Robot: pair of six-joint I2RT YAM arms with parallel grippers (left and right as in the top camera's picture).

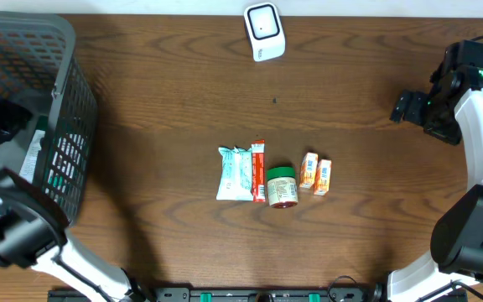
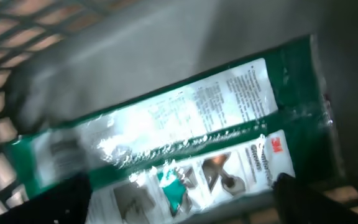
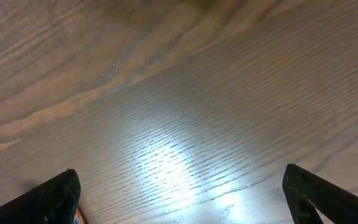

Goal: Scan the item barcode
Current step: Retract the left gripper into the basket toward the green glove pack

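left arm's reaching down into the basket (image 1: 65, 101) at 9 o'clock, pincer (image 2: 182, 202) spread wide with nothing in it, green pack (image 2: 185, 137) lying on the basket floor right in front of it. right arm's bent at 3 o'clock, pincer (image 3: 182, 199) wide open and not holding anything, over the worktop (image 3: 166, 93). scanner (image 1: 264, 31) at 12.

Two orange boxes (image 1: 309, 170) (image 1: 323, 177), three packets (image 1: 233, 173) (image 1: 258, 170) (image 2: 185, 137), one jar (image 1: 281, 186), one scanner (image 1: 264, 31), one basket (image 1: 65, 50)

Green packet (image 2: 185, 130) blurred (small print unreadable), lower edge cut by the frame, basket (image 1: 72, 126) cropped at left, jar (image 1: 281, 186) label too small to read.
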